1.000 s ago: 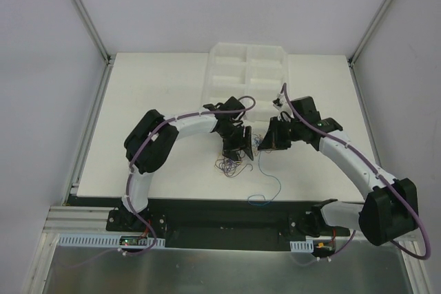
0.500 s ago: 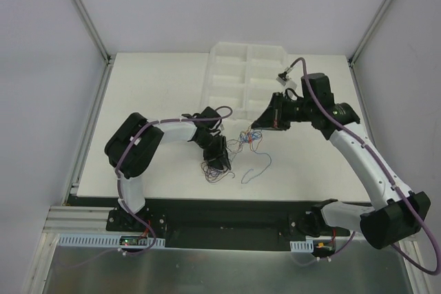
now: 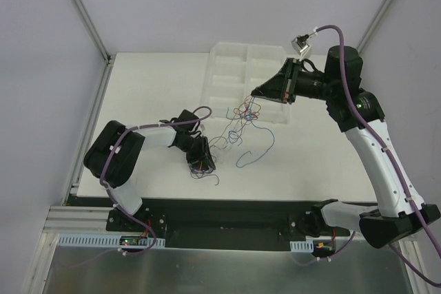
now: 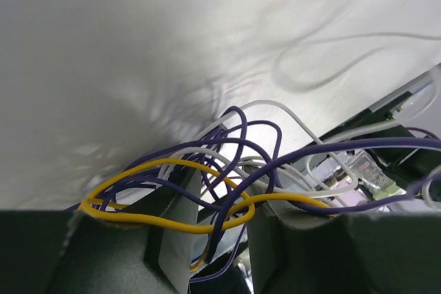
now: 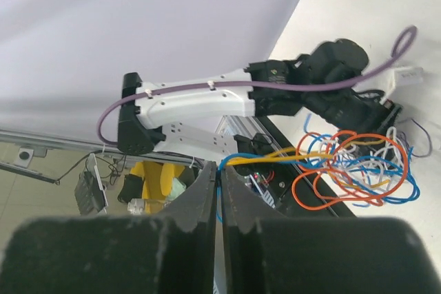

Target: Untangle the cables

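The cables are thin wires in blue, orange, yellow, white and dark purple. One tangle [image 3: 241, 116] hangs in the air from my right gripper [image 3: 258, 92], which is raised over the table and shut on a blue and a yellow strand [image 5: 275, 158]. The orange and blue loops [image 5: 358, 163] dangle beyond its fingertips [image 5: 219, 173]. A blue strand [image 3: 256, 151] trails down to the table. My left gripper [image 3: 201, 160] is low on the table, with yellow [image 4: 138, 219] and purple wires running between its fingers [image 4: 220, 211]. Strands stretch between the two grippers.
A white compartment tray [image 3: 208, 91] stands at the back of the table, just behind the raised right gripper. The table's front edge [image 3: 207, 194] lies close to the left gripper. Grey walls stand on both sides.
My right gripper has risen, lifting part of the tangle. My left gripper has moved left along the table, dragging its clump. The wires have stretched out between them.
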Motion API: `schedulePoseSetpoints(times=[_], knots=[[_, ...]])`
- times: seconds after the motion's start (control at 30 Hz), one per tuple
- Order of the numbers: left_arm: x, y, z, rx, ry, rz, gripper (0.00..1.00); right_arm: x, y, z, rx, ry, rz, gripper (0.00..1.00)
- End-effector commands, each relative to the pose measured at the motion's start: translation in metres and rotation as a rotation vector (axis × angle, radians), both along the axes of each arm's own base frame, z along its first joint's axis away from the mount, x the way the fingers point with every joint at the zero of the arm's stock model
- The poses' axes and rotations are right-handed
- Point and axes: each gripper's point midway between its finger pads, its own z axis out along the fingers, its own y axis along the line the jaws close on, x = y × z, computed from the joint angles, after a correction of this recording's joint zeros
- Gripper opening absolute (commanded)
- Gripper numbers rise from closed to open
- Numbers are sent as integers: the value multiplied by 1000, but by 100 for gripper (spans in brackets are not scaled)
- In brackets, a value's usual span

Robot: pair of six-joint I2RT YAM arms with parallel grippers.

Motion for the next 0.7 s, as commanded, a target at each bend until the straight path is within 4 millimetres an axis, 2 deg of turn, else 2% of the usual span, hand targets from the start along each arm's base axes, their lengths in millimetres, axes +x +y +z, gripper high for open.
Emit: schedulePoseSetpoints(times=[0.0,0.13,0.23,0.33,0.43,0.67], knots=[[-6,60,-32,245,-71,8,32,0,4,-14,28,37,34,4],[-7,63,-24,230,-111,8,33,4,8,-31,78,59,35,0],[-11,63,-22,216,-103,13,33,6,12,-30,115,62,49,6],[-14,61,-21,202,-86,18,33,11,12,-33,120,66,31,8],[-13,59,-19,193,-93,20,33,17,14,-42,117,83,15,17],[-7,53,-16,173,-95,17,33,27,16,-56,94,90,3,16]])
